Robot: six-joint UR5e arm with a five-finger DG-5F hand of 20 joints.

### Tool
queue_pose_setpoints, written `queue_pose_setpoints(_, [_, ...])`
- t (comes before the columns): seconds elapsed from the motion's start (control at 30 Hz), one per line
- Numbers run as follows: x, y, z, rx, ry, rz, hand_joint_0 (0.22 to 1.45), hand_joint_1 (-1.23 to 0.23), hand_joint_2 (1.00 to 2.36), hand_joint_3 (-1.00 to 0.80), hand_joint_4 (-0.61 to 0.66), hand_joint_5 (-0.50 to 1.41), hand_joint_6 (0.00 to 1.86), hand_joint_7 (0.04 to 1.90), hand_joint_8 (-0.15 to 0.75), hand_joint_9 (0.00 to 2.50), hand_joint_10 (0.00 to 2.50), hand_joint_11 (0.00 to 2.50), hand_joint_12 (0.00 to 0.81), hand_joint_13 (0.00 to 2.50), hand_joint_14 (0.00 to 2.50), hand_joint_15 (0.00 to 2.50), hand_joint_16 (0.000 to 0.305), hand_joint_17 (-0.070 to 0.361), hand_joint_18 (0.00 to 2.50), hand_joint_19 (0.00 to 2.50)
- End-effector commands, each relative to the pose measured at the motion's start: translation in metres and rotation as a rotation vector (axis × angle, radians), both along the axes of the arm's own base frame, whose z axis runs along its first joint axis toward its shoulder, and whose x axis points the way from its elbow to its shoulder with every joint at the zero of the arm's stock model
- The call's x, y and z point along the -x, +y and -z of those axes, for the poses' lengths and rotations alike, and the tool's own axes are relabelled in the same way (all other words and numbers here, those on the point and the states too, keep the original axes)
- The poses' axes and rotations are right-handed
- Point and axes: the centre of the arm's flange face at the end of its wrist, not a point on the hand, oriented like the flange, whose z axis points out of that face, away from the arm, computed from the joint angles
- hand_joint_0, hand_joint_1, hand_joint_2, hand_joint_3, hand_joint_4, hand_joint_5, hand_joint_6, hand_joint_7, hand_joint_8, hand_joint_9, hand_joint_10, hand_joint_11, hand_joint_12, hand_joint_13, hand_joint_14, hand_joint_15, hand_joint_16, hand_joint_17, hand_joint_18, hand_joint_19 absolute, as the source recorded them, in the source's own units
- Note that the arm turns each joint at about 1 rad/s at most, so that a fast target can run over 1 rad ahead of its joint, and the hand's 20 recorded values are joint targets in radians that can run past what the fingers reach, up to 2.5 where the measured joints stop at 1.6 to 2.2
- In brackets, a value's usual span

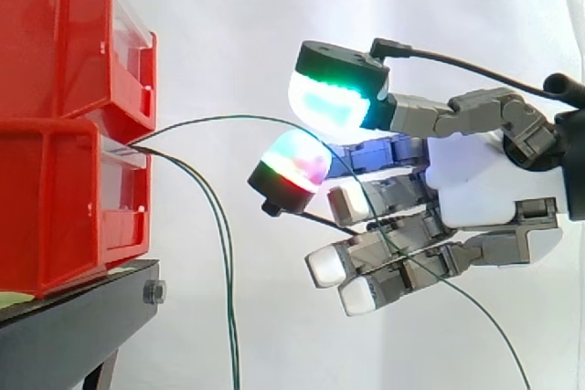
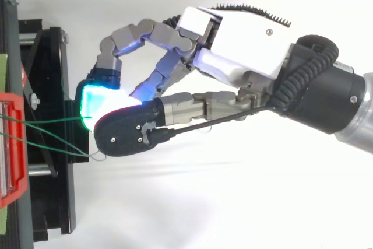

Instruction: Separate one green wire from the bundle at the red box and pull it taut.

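seen from the side are my fingers (image 2: pixel 125 131), half curled at mid frame, just right of the red box (image 1: pixel 64 198) at the left edge. one green wire (image 1: pixel 238 117) leaves the box front, arcs up and right, slips between my two glowing pads (image 1: pixel 324 102), crosses the lower curled fingers and trails off to the lower right. i judge it hooked loosely rather than clamped. the other strands (image 1: pixel 229 317) droop straight down beside the box, well apart from mine. separation looks done, but the arc says the wire is slack. next i should close the pads firmly on it and draw rightward until it runs straight.
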Motion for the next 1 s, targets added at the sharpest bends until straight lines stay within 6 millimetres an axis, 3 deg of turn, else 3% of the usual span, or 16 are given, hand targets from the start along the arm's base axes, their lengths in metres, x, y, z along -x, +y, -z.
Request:
queue_pose_setpoints(0.0, [0.0000, 0.0000, -0.0003, 0.000, 0.000, 0.000, 0.60, -0.68, 1.00, -0.44, 0.00, -0.18, 0.89, 1.03, 0.250, 1.20, 0.02, 0.73, 0.359, 1.02, 0.02, 0.49, 0.047, 0.107, 0.86, 0.52])
queue_pose_setpoints(0.4, [0.0005, -0.0001, 0.0001, -0.003, 0.003, 0.000, 0.62, -0.76, 1.02, -0.19, -0.15, -0.17, 0.91, 1.10, 0.239, 1.20, 0.02, 0.74, 0.349, 1.02, 0.02, 0.50, 0.046, 0.104, 0.86, 0.52])
queue_pose_setpoints(0.97, [0.0022, -0.0004, 0.0026, -0.121, -0.025, 0.010, 0.60, -0.82, 1.02, -0.01, -0.31, -0.13, 0.90, 1.18, 0.223, 1.30, 0.02, 0.68, 0.369, 1.02, 0.02, 0.45, 0.051, 0.114, 0.91, 0.46])
